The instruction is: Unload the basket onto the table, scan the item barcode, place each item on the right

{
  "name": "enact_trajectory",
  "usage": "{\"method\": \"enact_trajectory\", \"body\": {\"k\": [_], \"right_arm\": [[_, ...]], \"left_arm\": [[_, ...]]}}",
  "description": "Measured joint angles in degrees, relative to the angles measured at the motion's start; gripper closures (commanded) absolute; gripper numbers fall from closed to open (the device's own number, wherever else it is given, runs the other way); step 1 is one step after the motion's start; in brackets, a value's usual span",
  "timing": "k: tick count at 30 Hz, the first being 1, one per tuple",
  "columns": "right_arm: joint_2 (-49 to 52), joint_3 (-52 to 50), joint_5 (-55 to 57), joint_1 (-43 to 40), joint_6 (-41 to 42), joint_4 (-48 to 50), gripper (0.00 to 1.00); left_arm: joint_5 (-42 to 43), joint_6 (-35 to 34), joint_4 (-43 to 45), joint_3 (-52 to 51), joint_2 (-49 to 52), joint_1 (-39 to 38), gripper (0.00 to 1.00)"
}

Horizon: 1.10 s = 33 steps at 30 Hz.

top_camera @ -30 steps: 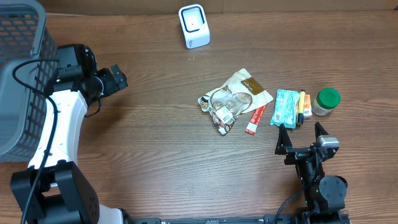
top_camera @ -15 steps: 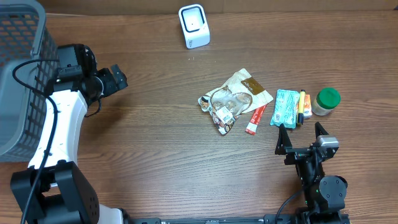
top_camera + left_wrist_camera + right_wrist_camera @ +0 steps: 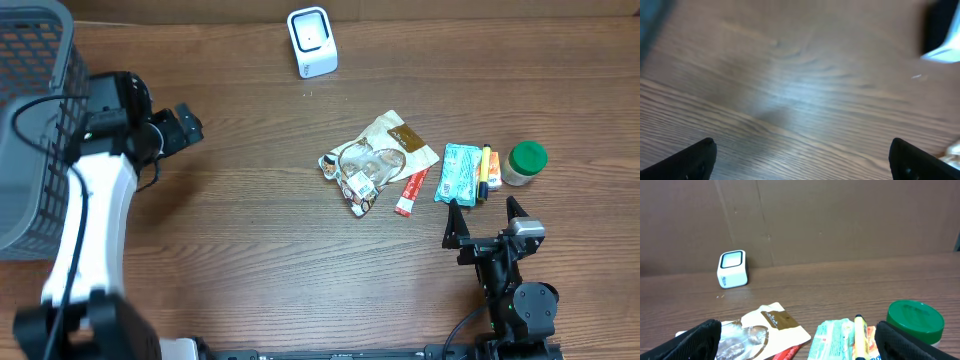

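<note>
The left arm (image 3: 95,200) stretches along the surface's left edge beside the basket (image 3: 30,70), left fingers (image 3: 188,120) spread, holding nothing. The right arm (image 3: 512,275) crouches near the front-right corner, right fingers (image 3: 452,222) released.

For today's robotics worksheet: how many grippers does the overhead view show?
2. The left gripper is beside the grey basket; the right gripper is near the teal packet. None hidden.
</note>
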Motion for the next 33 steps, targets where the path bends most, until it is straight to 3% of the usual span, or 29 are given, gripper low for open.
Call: {"method": "enact_trajectory", "body": {"k": [9,19,29,33], "right_arm": [[0.0,0.0,0.0,0.0,0.0,-0.02,0.0],[0.0,0.0,-0.02,0.0,0.02,-0.04,0.0],[0.0,0.0,-0.02,0.0,0.02,0.0,0.0],[0.0,0.0,-0.02,0.0,0.0,0.02,0.0]], "left_arm": [[0.0,0.0,0.35,0.57,-29.9,0.0,0.0],[0.0,0.02,-0.33,-1.05,-40.63,0.0,0.0],[1.07,-0.04,-2.51,-25.29,-60.57,-0.85,0.0],[-0.07,-0.09,4.07,-35.93,-70.29,-2.51,0.0]]}}
